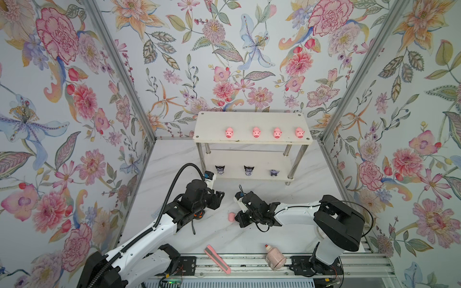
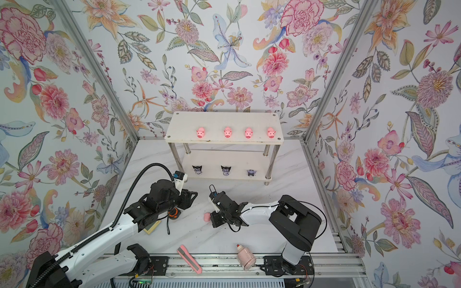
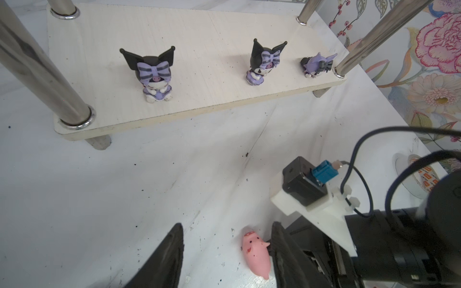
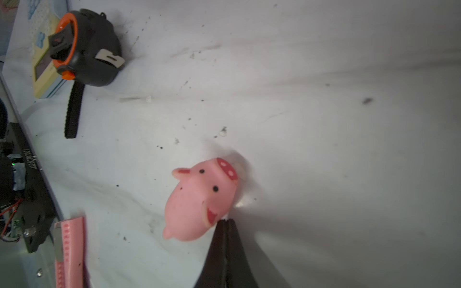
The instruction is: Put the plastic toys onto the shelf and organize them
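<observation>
Right tool (image 4: 225, 224), pinched closed on nothing, rests its tip beside a pink pig (image 4: 199, 199) lying sideways on the counter (image 4: 324, 124); left tool (image 3: 226, 225) hangs parted and empty near the shelf (image 1: 252, 119)

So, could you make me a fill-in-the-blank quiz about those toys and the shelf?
1. The top board of the shelf carries ____ pink pigs.
2. The three horned figurines are on the ____ board.
3. The right gripper, beside the fifth pig on the table, has its jaws ____.
Missing words: four; lower; shut.
</observation>
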`<state>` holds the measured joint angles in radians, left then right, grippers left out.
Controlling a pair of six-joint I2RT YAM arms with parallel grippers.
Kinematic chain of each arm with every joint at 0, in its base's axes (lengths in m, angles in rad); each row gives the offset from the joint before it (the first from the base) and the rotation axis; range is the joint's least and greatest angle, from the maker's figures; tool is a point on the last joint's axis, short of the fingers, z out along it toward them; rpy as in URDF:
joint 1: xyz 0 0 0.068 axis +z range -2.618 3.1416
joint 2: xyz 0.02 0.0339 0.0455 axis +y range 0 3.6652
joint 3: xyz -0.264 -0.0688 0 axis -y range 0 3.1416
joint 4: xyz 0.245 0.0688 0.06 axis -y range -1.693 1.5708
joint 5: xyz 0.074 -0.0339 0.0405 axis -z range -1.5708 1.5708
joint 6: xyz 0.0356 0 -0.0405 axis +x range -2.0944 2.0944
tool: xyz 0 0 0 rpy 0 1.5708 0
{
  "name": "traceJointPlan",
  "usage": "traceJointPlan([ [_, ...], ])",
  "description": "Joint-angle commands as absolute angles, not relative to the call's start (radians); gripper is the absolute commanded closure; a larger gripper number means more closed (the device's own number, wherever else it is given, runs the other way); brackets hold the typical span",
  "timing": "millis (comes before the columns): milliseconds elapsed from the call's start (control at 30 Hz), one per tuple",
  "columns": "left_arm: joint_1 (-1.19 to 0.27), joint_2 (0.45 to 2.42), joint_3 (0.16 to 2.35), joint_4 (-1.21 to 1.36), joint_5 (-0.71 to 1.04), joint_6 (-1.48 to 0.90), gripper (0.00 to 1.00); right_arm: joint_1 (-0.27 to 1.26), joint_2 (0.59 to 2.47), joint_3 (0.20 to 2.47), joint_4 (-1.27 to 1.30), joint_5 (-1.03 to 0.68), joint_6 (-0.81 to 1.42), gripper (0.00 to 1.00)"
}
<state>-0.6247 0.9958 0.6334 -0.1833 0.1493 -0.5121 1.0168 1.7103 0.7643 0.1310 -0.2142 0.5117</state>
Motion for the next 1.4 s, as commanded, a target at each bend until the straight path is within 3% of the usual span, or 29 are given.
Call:
traceJointPlan([
  [0, -0.630, 0.988, 0.668, -0.213, 0.120, -0.497, 0.42, 1.046, 1.769, 0.819, 0.162, -0.282, 0.548, 1.00],
  [167, -0.631, 0.984, 0.682, -0.240, 0.113, -0.491, 0.42, 1.057, 1.800, 0.879, 0.172, -0.337, 0.539, 1.00],
  [367, -0.631, 0.940, 0.660, -0.271, 0.092, -0.495, 0.42, 1.026, 1.686, 0.873, 0.129, -0.341, 0.479, 1.00],
  [500, -0.632, 0.905, 0.604, -0.261, 0.112, -0.524, 0.48, 0.985, 1.632, 0.897, 0.087, -0.314, 0.430, 0.99],
  [867, -0.722, 0.888, 0.452, -0.246, 0.115, -0.637, 0.50, 0.908, 1.843, 0.982, 0.082, -0.402, 0.439, 1.00],
  [1367, -0.731, 0.868, 0.477, -0.284, 0.046, -0.653, 0.48, 1.018, 1.826, 0.756, 0.255, -0.377, 0.565, 0.99],
])
